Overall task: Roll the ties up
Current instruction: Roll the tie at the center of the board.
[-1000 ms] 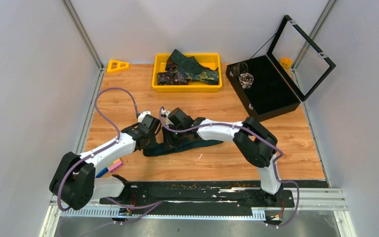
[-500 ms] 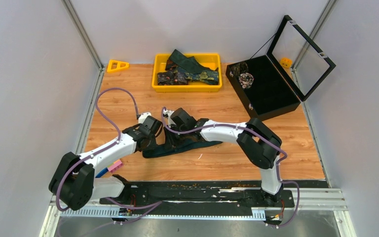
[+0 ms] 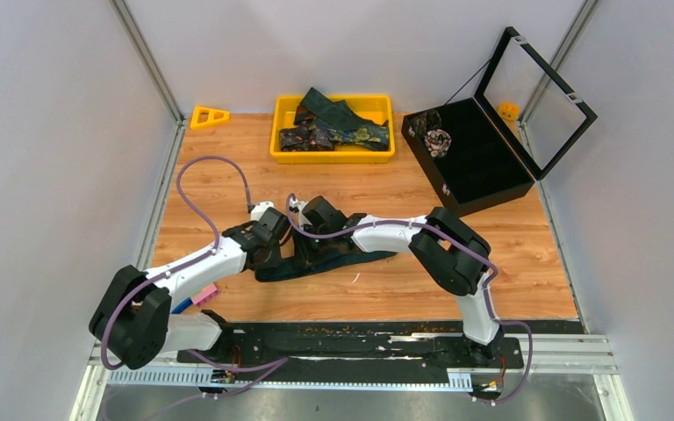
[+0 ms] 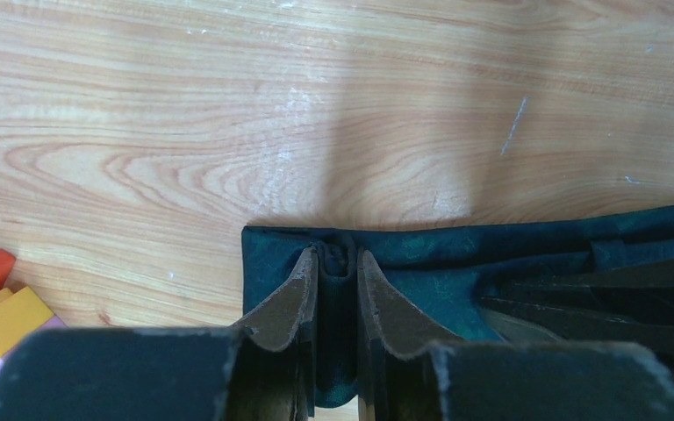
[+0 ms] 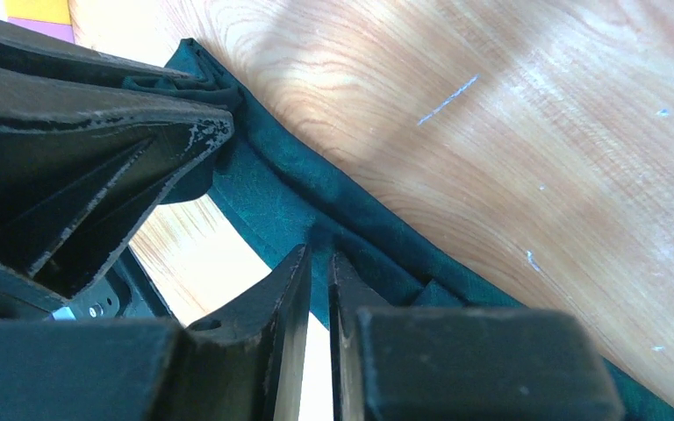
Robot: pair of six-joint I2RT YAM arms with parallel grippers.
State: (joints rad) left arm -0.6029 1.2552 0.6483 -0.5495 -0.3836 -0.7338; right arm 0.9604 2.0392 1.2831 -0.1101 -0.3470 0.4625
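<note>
A dark teal-green tie lies across the wooden table in front of both arms. My left gripper is at the tie's left end. In the left wrist view it is shut on a bunched fold of the tie. My right gripper is just right of it. In the right wrist view its jaws stand almost together, at the edge of the tie. The left gripper's fingers show close by. More ties, teal and gold-patterned, lie heaped at the back.
The heaped ties are in a yellow tray. A black case with an open clear lid stands at the back right, holding a rolled patterned tie. A yellow triangle lies back left. Coloured blocks sit by the left arm.
Both grippers have stayed on the tie's left end. The left wrist has shifted slightly right and nearer, and the right arm's elbow has moved a little left.
</note>
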